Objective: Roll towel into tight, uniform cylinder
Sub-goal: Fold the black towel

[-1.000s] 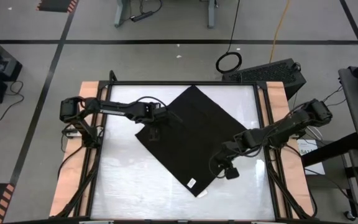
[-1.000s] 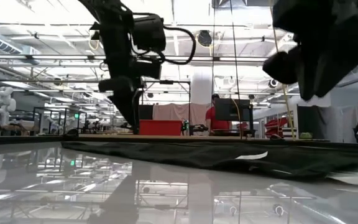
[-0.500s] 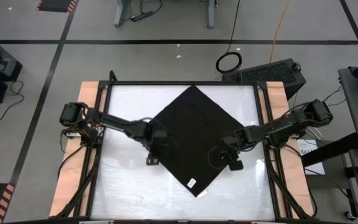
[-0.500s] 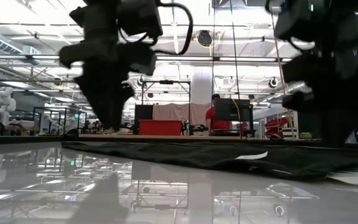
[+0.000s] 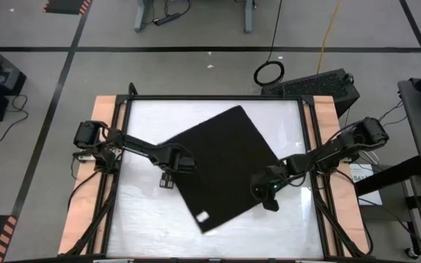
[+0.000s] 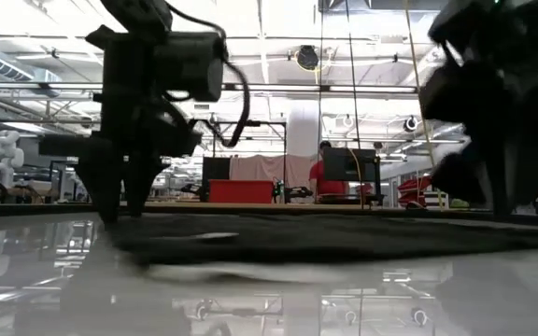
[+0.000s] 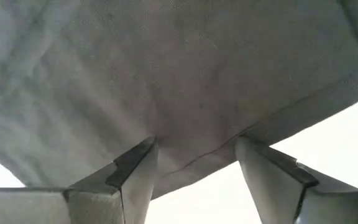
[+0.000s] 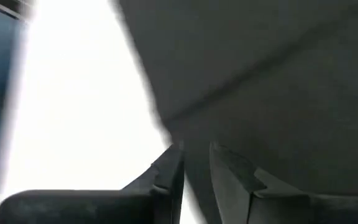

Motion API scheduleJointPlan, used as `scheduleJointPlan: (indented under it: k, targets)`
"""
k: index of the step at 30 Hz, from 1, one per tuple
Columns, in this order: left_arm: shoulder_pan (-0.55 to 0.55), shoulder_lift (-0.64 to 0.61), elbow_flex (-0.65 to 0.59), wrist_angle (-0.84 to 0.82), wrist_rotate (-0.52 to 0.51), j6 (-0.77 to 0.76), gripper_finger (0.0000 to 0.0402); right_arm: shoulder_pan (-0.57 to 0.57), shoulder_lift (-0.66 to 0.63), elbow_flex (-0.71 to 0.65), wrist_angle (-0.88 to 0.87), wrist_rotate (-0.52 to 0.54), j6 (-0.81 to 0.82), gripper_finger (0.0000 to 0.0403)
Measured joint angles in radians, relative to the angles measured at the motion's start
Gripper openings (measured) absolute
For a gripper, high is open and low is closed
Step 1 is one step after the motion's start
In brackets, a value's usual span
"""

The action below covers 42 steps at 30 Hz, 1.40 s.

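The black towel (image 5: 225, 164) lies spread flat on the white tabletop (image 5: 145, 219) as a tilted square. Its white tag (image 5: 202, 217) is by the near corner. My left gripper (image 5: 174, 166) stands at the towel's left edge with its fingers open and pointing down. In the left wrist view (image 7: 194, 146) the edge runs between the two fingertips. My right gripper (image 5: 263, 188) stands at the towel's right near edge, fingers close together (image 8: 196, 152). In the low view the towel (image 6: 344, 238) is a low dark band. My left gripper comes from above, its two spread fingertips (image 7: 143, 152) set on the towel's left edge (image 7: 197, 155). The cloth lies flat on the table and creases slightly between them. My right gripper's fingers (image 8: 169, 162) come from above at the towel's right near edge (image 8: 169, 132), only a narrow slit between them. Which layers they have does not show. The towel stays on the table.
The table has wooden side rails (image 5: 104, 109) and a dark frame (image 5: 210, 97). Bare white tabletop lies left of and near the towel. In the low view a person in red (image 6: 323, 177) stands far behind the table.
The towel has turned about on the table: its near corner with the tag has swung toward the left edge, its far corner slightly right. My left gripper has gone from the towel's far left part toward the near and left edges and lower. My right gripper has moved slightly lower.
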<state>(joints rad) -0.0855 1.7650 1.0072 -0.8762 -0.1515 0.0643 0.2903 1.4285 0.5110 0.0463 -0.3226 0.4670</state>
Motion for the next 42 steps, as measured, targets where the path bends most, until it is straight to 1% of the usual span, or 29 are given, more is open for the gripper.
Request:
scheduleJointPlan:
  k: [2,5,7,8,11,13,15,18,20,22,24,28,31,34,38,42]
  targets:
    - [0.025,0.001,-0.001,-0.029,-0.081,0.056,0.0231,0.014,0.015,0.002,0.093,-0.024,0.036,0.0068]
    - [0.07,-0.012,-0.005,-0.051,-0.199,0.106,0.0231,0.02,0.023,0.0,0.191,-0.025,0.063,0.0068]
    - [0.097,-0.03,0.004,-0.085,-0.244,0.11,0.0231,0.018,0.019,0.0,0.247,-0.037,0.071,0.0068]
    - [0.109,-0.04,0.01,-0.101,-0.251,0.106,0.0231,0.016,0.011,0.0,0.264,-0.056,0.071,0.0068]
    - [0.13,-0.077,0.032,-0.16,-0.249,0.063,0.0231,0.012,-0.04,0.001,0.262,-0.073,0.063,0.0068]
    - [0.132,-0.114,0.046,-0.182,-0.242,0.021,0.0231,0.013,-0.097,0.001,0.197,-0.063,0.034,0.0068]
    - [0.123,-0.158,0.057,-0.178,-0.186,-0.033,0.0231,0.013,-0.17,0.001,0.088,-0.017,0.001,0.0069]
    - [0.098,-0.227,0.062,-0.14,-0.068,-0.151,0.0231,0.013,-0.285,0.001,-0.124,0.05,-0.041,0.0079]
    - [0.069,-0.266,0.062,-0.095,0.005,-0.226,0.0231,0.013,-0.362,0.001,-0.274,0.085,-0.056,0.0096]
    - [0.024,-0.289,0.062,-0.042,0.063,-0.277,0.0231,0.012,-0.432,0.001,-0.424,0.094,-0.062,0.0115]
    - [-0.038,-0.298,0.063,0.008,0.073,-0.301,0.0231,0.012,-0.495,0.001,-0.559,0.111,-0.059,0.0133]
    - [-0.184,-0.276,0.064,0.105,0.066,-0.302,0.0231,0.013,-0.596,0.001,-0.753,0.146,-0.043,0.0157]
    - [-0.28,-0.241,0.063,0.183,0.048,-0.311,0.0231,0.02,-0.648,0.001,-0.797,0.174,-0.018,0.0161]
    - [-0.356,-0.199,0.063,0.306,0.042,-0.322,0.0231,0.029,-0.673,0.001,-0.804,0.206,-0.001,0.016]
    - [-0.434,-0.137,0.063,0.449,0.042,-0.324,0.0231,0.032,-0.666,0.001,-0.825,0.264,0.027,0.0153]
    - [-0.478,-0.074,0.063,0.521,0.042,-0.375,0.0231,0.033,-0.642,0.001,-0.827,0.271,0.039,0.0145]
